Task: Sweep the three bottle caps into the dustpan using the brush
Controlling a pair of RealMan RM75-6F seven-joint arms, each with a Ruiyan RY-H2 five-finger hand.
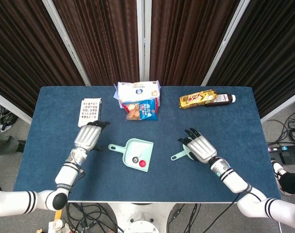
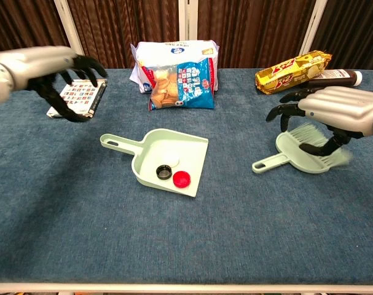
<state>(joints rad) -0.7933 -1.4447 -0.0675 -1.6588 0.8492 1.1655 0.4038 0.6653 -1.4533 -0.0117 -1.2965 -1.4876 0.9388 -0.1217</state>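
The pale green dustpan [image 2: 189, 147] lies flat in the middle of the table, also seen in the head view [image 1: 137, 144]. Inside it are a white cap [image 2: 172, 161], a black cap [image 2: 163, 173] and a red cap [image 2: 182, 179]. The matching green brush [image 2: 300, 153] lies on the cloth to the right, with its handle pointing toward the pan. My right hand [image 2: 337, 109] hovers over the brush head with its fingers spread and its thumb down beside the bristles. My left hand [image 2: 54, 67] is raised at the far left, fingers apart and empty.
A white snack bag [image 2: 174, 52] and a blue biscuit bag [image 2: 181, 83] stand behind the pan. A gold packet [image 2: 294, 69] and a dark bottle [image 2: 337, 77] lie at the back right. A printed booklet [image 2: 78, 95] lies just behind my left hand.
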